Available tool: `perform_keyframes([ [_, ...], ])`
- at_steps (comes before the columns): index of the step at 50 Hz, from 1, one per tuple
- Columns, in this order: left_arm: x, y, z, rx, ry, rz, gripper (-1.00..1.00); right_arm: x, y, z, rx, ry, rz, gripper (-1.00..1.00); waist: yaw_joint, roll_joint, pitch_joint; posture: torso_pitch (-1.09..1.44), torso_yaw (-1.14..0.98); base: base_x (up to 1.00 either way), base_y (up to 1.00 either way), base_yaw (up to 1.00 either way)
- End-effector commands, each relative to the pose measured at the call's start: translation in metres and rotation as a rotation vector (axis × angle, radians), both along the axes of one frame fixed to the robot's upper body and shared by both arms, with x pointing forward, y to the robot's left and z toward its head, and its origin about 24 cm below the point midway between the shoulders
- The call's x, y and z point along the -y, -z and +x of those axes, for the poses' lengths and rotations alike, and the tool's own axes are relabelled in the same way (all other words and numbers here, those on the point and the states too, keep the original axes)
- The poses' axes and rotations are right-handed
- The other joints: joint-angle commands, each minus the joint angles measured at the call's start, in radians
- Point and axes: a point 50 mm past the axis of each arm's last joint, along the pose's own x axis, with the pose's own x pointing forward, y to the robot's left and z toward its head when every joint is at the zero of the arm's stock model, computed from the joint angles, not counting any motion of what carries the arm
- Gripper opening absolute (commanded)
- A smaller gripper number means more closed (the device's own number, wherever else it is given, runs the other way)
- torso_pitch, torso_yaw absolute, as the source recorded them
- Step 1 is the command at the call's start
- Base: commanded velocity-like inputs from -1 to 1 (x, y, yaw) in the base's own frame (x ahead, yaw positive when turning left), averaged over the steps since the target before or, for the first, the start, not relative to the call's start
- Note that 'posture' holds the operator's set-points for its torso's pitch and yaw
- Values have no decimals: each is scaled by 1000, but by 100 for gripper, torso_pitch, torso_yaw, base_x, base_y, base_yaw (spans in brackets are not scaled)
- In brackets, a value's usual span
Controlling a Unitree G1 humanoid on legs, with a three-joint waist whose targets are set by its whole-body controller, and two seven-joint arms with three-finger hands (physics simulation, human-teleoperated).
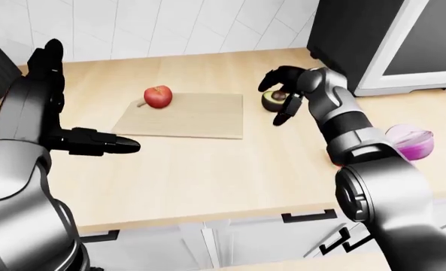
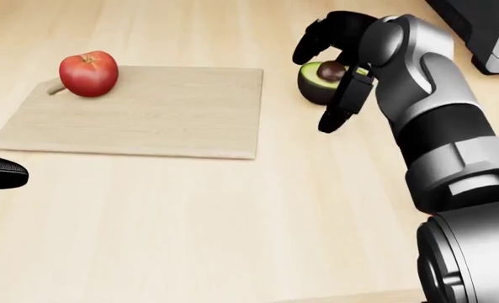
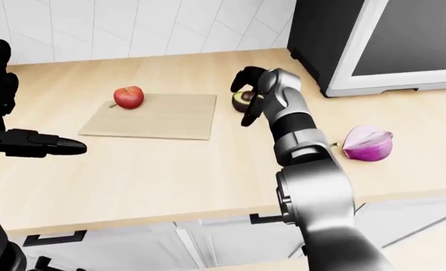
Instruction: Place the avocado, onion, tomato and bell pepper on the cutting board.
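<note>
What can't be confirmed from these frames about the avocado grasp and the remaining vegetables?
- Contact: in every view the right hand covers part of the avocado half; whether fingers touch it is unclear.
- Bell pepper: partly behind the right arm in the left-eye view.
- Red onion half: partly behind the right arm in the left-eye view, outside the head view.
- Left hand: only a fingertip at the head view's left edge.
</note>
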Motion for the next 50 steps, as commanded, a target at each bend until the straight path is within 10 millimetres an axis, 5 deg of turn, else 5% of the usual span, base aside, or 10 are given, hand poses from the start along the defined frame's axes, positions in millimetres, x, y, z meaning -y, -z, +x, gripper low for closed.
perform_keyframes([
  [1, 0, -12, -4, 65, -12, 32, 100, -4, -25, 0, 83, -20, -1, 36, 0, 2, -28, 0, 0, 0, 0, 0],
  [23, -2, -11, -9, 64, -18, 38, 100, -7, -29, -1, 99, -48, -17, -80, 0, -1, -31, 0, 0, 0, 0, 0],
  [38, -2, -12, -9, 60, -24, 44, 100, -67, -108, -21, 260, -231, 3, -84, -8, 8, -16, 0, 0, 0, 0, 0],
  [50, -4, -12, -12, 62, -34, 43, 100, -137, -131, -41, 314, -435, 52, -84, -15, 21, -11, 0, 0, 0, 0, 0],
])
